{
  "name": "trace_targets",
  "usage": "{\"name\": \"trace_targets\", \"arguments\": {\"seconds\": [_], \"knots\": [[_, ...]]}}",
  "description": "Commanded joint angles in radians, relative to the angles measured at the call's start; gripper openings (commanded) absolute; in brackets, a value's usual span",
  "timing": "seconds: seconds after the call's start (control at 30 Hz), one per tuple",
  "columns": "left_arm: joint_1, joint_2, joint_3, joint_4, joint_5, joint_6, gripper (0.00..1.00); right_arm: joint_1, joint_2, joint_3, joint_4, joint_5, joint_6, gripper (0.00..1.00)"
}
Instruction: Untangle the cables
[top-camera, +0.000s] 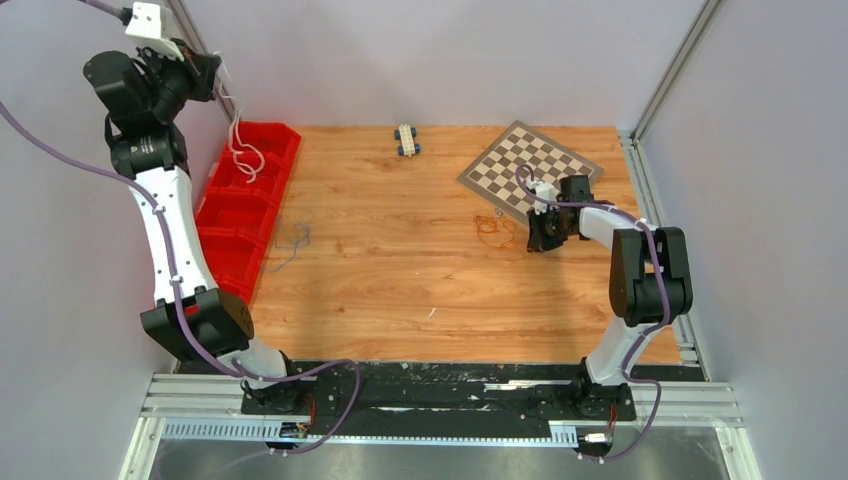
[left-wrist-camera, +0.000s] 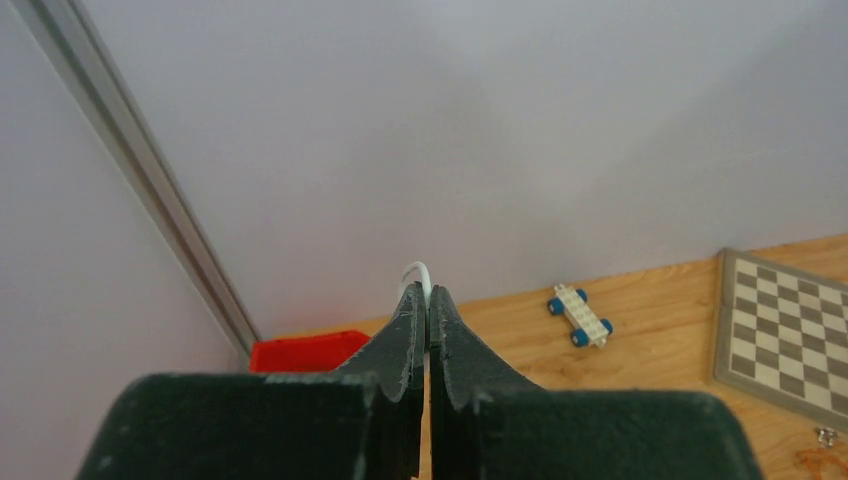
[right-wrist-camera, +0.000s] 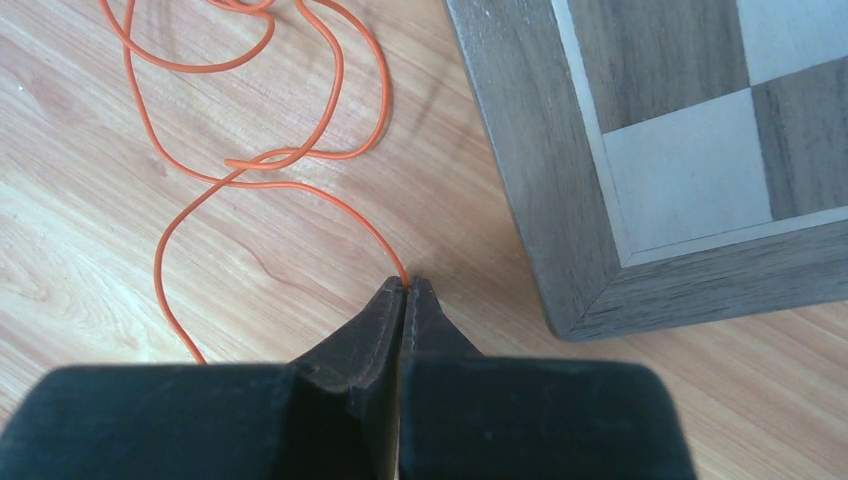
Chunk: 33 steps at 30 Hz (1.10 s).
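My left gripper (top-camera: 216, 76) is raised high at the far left and is shut on a thin white cable (top-camera: 241, 150), which hangs down in loops over the red bins. The left wrist view shows the jaws (left-wrist-camera: 428, 295) closed with the white cable's loop (left-wrist-camera: 418, 271) poking out above the tips. My right gripper (top-camera: 533, 240) is low on the table by the chessboard and is shut on the end of an orange cable (top-camera: 490, 229). That cable (right-wrist-camera: 270, 160) lies in loose loops before the tips (right-wrist-camera: 405, 287). A grey cable (top-camera: 291, 240) lies alone on the wood at the left. I see no red wire.
Red bins (top-camera: 232, 222) line the table's left edge. A chessboard (top-camera: 530, 168) lies at the back right, and its corner (right-wrist-camera: 560, 220) is just behind my right gripper's tips. A white toy car with blue wheels (top-camera: 406, 139) stands at the back centre and also shows in the left wrist view (left-wrist-camera: 580, 316).
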<state>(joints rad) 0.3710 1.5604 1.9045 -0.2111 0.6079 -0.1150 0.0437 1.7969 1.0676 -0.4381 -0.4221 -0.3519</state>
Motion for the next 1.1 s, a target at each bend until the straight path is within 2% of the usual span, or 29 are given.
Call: {"name": "trace_targets", "arguments": {"seconds": [0.0, 0.3, 0.73, 0.97, 1.07], "knots": [[0.068, -0.059, -0.055, 0.032, 0.009, 0.028, 0.00, 0.009, 0.034, 0.008, -0.053, -0.015, 0.022, 0.00], [0.171, -0.073, -0.114, 0.000, 0.044, 0.050, 0.00, 0.009, 0.059, 0.031, -0.069, -0.012, 0.027, 0.00], [0.177, -0.138, -0.264, 0.004, 0.051, 0.124, 0.00, 0.019, 0.078, 0.045, -0.077, -0.018, 0.040, 0.00], [0.194, -0.154, -0.364, 0.054, -0.095, 0.274, 0.00, 0.018, 0.078, 0.045, -0.080, -0.017, 0.037, 0.00], [0.199, -0.150, -0.384, 0.052, -0.112, 0.340, 0.00, 0.018, 0.078, 0.045, -0.081, -0.018, 0.039, 0.00]]}}
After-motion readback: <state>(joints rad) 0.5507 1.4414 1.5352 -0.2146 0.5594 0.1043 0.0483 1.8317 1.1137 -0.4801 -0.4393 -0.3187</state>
